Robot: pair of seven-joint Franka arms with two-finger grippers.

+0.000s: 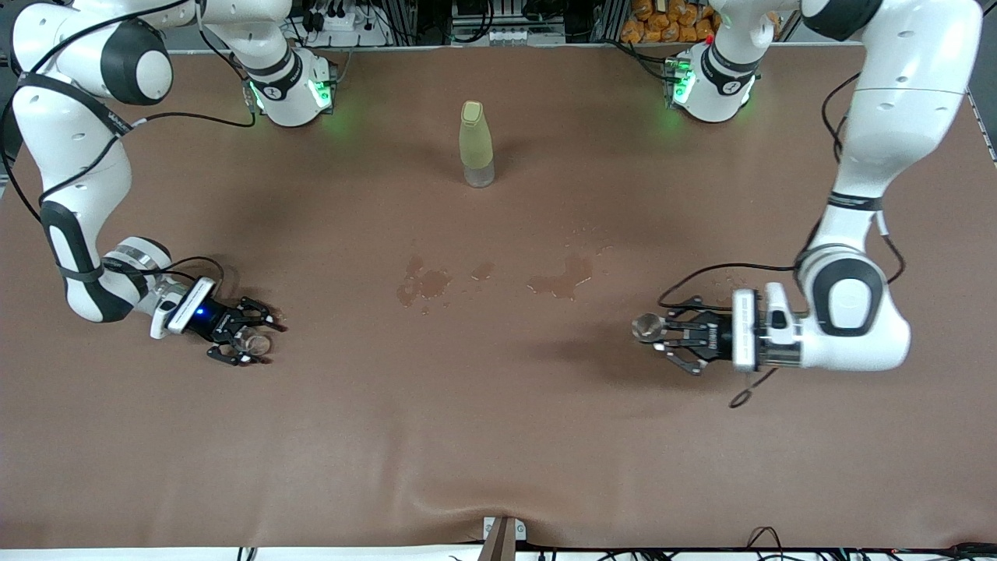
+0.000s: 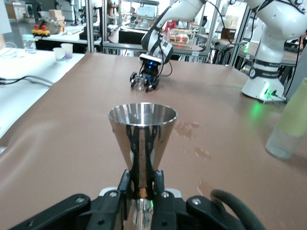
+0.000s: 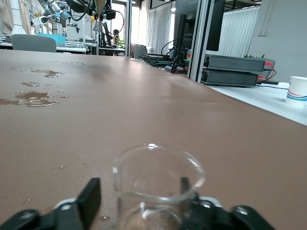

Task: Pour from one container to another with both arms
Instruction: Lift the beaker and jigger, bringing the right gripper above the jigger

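The left gripper (image 1: 662, 336) is grasping a shiny conical metal cup (image 2: 142, 139) upright above the brown surface (image 1: 498, 436). Well apart, toward the right arm's end, the right gripper (image 1: 248, 336) is sitting spread around a small clear glass beaker (image 3: 158, 184), not yet clamped.

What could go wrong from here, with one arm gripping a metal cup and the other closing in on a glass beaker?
1. The right claw stands around the small clear glass beaker with its fingers not yet tight; the smooth glass could slip or tip as they close.
2. Puddles already wet the brown table mat, so further pouring may spill more.
3. The left claw pinches the shiny conical metal cup only at its narrow base; it could pivot when tilted.
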